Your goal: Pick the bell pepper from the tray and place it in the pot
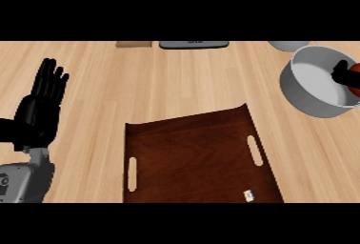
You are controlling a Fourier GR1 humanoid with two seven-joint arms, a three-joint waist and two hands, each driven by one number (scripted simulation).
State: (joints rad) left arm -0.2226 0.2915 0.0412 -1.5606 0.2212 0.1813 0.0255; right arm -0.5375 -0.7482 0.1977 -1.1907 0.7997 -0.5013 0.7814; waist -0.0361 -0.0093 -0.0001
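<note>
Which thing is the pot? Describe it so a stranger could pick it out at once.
Start at the dark brown tray low on the wooden counter and look up and right, toward the view's right edge. The pot stands there, round and grey with a pale inside, the right hand over its right side. Unlike the flat tray, it is deep with tall walls.

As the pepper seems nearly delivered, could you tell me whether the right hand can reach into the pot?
Probably yes: the right hand hangs over the open pot, curled round the red pepper. No lid or other thing blocks the opening.
</note>
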